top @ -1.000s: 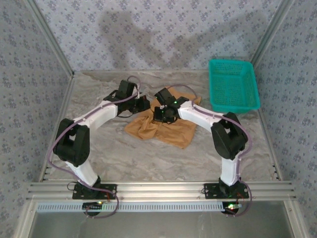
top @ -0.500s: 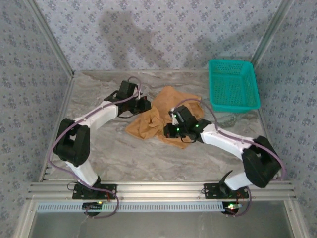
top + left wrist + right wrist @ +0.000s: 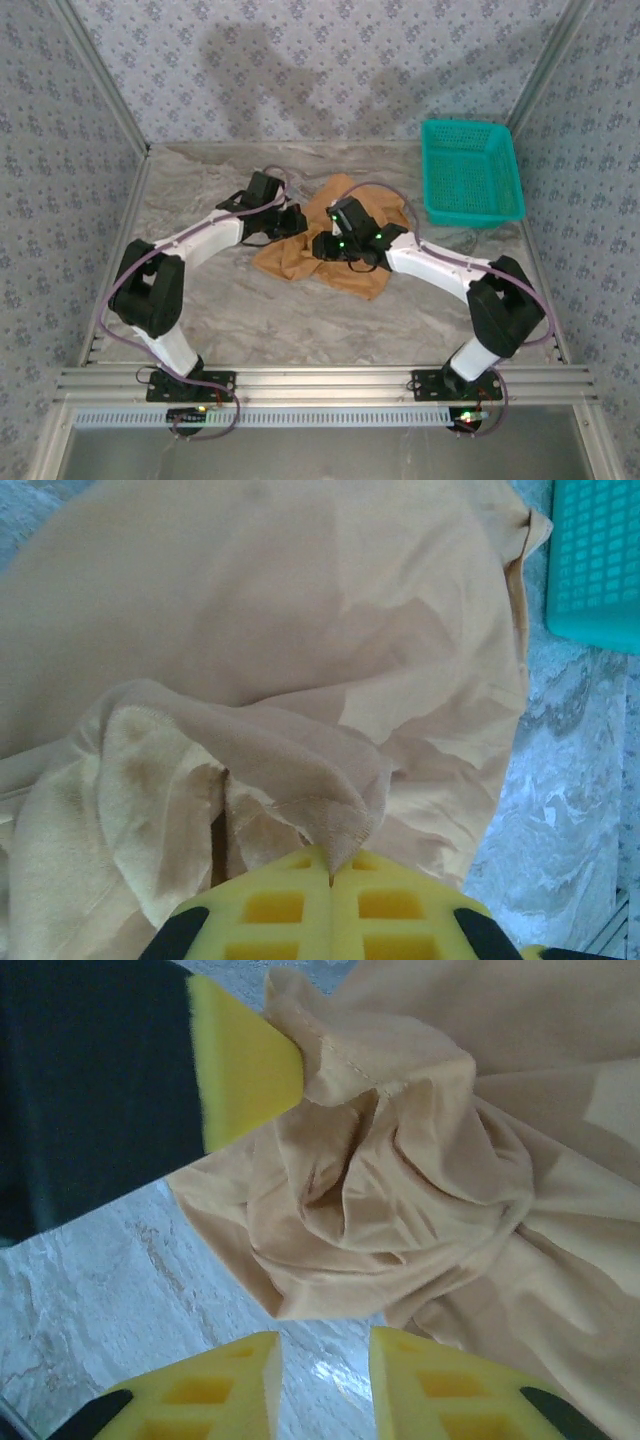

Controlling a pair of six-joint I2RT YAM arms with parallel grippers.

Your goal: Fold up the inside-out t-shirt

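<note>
The inside-out t-shirt (image 3: 352,272) lies crumpled, tan, in the middle of the marble table (image 3: 250,310). My left gripper (image 3: 296,222) is at its left edge. In the left wrist view that gripper (image 3: 330,865) is shut on a stitched hem corner of the t-shirt (image 3: 300,630), which is lifted into a fold. My right gripper (image 3: 322,246) hovers just beside it over the shirt's left part. Seen from the right wrist, this gripper (image 3: 323,1360) is open over bare marble at the edge of the bunched t-shirt (image 3: 420,1180), nothing between its pads. The left gripper's yellow fingertip (image 3: 245,1060) pinches cloth nearby.
A teal plastic basket (image 3: 470,172) stands at the back right, and its corner shows as a teal basket (image 3: 598,560) beyond the shirt. Patterned walls and metal frame posts close the table on three sides. The two grippers are very close together.
The right arm swung out toward the near right, then came back to the shirt's left part beside the left gripper, and its jaws have parted. The left gripper stays shut on the hem.
</note>
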